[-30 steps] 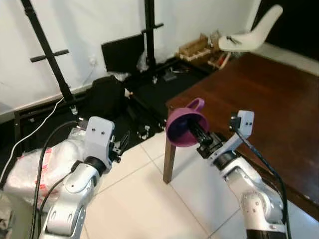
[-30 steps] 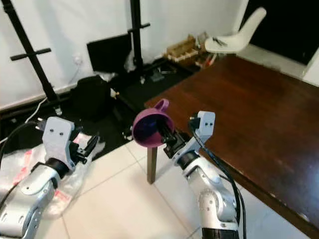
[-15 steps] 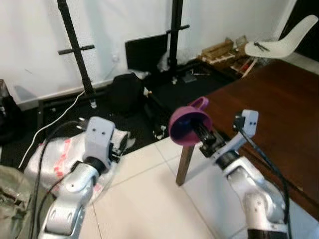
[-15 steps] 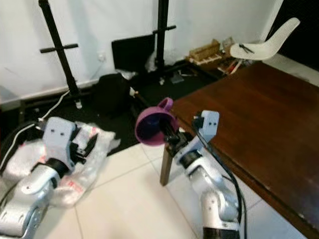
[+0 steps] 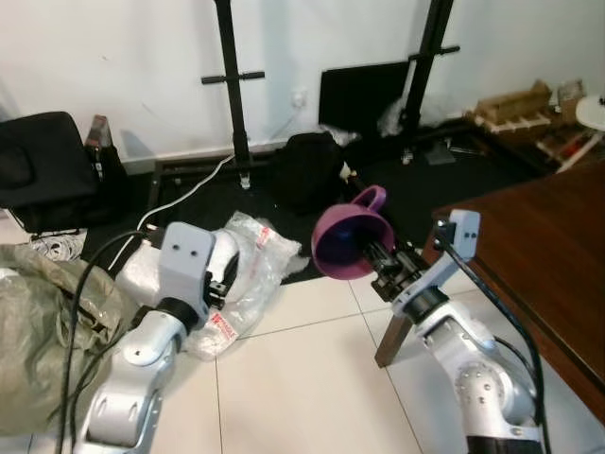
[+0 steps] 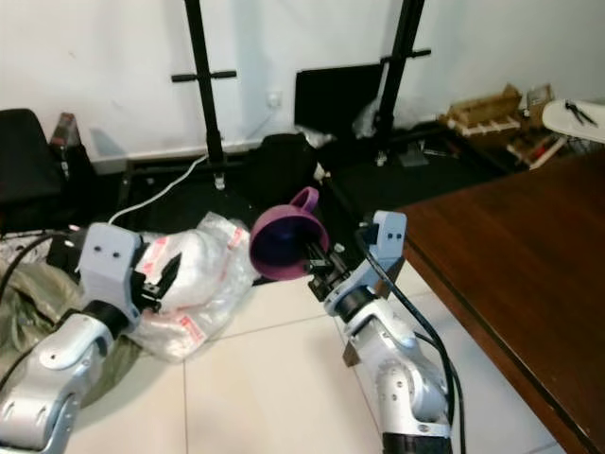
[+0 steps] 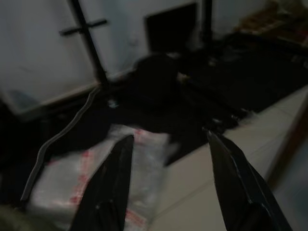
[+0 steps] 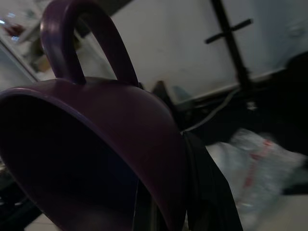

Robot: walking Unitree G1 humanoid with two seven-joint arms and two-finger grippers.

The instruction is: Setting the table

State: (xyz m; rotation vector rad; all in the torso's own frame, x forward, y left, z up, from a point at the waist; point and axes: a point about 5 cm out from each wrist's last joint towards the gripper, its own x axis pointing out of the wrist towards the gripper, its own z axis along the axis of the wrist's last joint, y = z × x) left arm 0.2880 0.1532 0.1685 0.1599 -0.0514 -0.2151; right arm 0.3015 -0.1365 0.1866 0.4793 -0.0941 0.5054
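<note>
A purple cup (image 5: 350, 242) with a loop handle is held in the air above the tiled floor, tilted on its side, with my right gripper (image 5: 376, 259) shut on its rim. In the right wrist view the cup (image 8: 96, 144) sits close to the camera with a black finger (image 8: 207, 187) against its wall. The dark wooden table (image 5: 548, 255) stands to my right, its corner leg (image 5: 392, 340) just behind my right arm. My left gripper (image 7: 168, 187) is held high over the floor, open, with nothing between its fingers (image 7: 111, 183).
Clear plastic bags (image 5: 246, 274) lie on the floor ahead of the left arm, next to an olive bag (image 5: 38, 331). Black stands (image 5: 230, 85), a dark backpack (image 5: 307, 170), a black case (image 5: 38, 170) and cables line the white wall. Wooden crates (image 5: 515, 104) sit at the far right.
The camera has turned left: the table and white chair slid to the right, and the bags and wall came into view. Both arms keep their pose, the cup still held.
</note>
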